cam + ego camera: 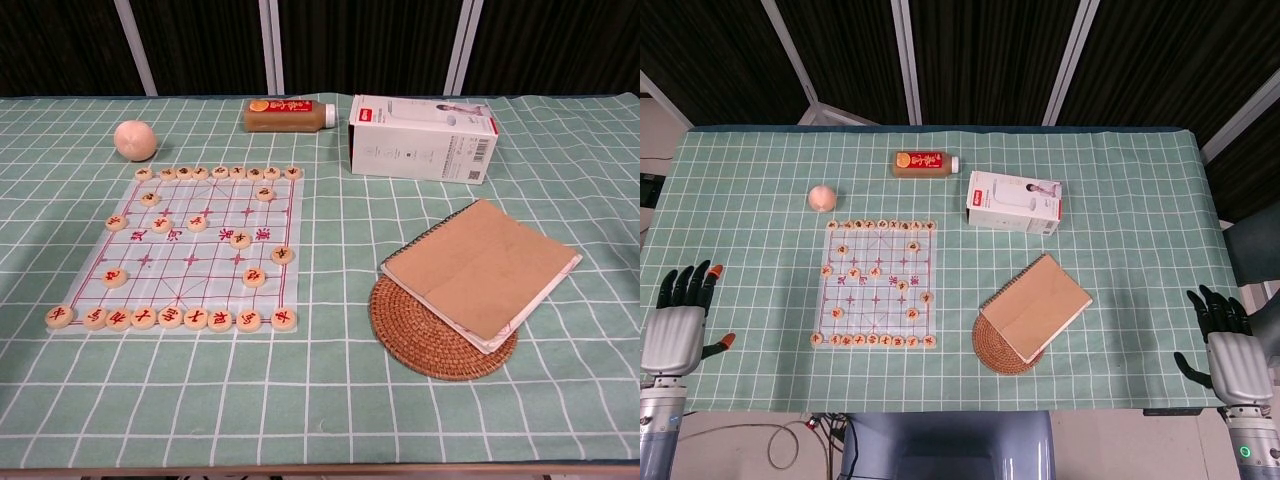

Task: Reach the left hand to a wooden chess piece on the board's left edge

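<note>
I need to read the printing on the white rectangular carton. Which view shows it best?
The chest view: the white rectangular carton sits larger there, long side facing the camera. The head view shows it smaller, from above.

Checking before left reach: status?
Left hand open at near-left table edge, off the board. Right hand open, near-right. Edge piece untouched. Path clear.
</note>
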{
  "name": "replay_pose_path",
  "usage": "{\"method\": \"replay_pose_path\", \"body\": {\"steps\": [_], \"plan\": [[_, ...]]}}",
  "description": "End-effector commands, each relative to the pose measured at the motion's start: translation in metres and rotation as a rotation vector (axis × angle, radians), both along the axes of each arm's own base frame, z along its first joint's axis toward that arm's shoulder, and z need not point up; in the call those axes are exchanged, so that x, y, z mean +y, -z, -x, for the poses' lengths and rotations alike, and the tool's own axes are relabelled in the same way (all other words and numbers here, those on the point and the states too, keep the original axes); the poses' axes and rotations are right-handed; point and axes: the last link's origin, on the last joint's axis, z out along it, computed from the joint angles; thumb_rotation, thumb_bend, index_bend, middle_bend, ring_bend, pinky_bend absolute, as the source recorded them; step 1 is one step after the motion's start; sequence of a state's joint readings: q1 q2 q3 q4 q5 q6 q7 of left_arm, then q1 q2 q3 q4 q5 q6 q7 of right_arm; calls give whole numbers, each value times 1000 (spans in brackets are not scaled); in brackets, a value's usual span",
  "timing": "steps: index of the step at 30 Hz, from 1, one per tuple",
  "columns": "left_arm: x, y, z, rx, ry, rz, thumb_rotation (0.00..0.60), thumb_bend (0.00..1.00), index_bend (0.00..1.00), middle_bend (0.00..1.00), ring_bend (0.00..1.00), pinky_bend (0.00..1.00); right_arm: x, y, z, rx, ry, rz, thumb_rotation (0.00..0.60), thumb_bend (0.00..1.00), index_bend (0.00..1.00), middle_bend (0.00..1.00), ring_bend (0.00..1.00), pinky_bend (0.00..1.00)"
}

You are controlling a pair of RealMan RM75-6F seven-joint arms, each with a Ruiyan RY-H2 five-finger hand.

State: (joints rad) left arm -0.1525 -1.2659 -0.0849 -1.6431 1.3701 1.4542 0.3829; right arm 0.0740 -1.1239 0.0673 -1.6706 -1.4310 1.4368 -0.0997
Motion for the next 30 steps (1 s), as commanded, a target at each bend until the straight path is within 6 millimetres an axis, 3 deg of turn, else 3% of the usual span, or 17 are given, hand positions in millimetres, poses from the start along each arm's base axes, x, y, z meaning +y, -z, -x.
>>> {"method": "replay_pose_path", "body": {"steps": [1,24,27,30], "plan": [[0,0,0,0,-1,1,600,0,0,0,0,0,0,0,0,1,-2,-1,600,344,0,0,0,0],[0,0,-3,7,-2,-1,600,0,0,0,0,6,2,-1,-1,-7,-4,-3,600,344,0,0,0,0],[3,-2,-4,17,4,-13,600,0,0,57,10,73,2,-1,-1,-8,-3,-3,600,344,0,0,0,0],[6,-3,-6,23,8,-26,600,0,0,241,123,208,2,-1,0,-9,-2,-2,600,344,0,0,0,0]]}}
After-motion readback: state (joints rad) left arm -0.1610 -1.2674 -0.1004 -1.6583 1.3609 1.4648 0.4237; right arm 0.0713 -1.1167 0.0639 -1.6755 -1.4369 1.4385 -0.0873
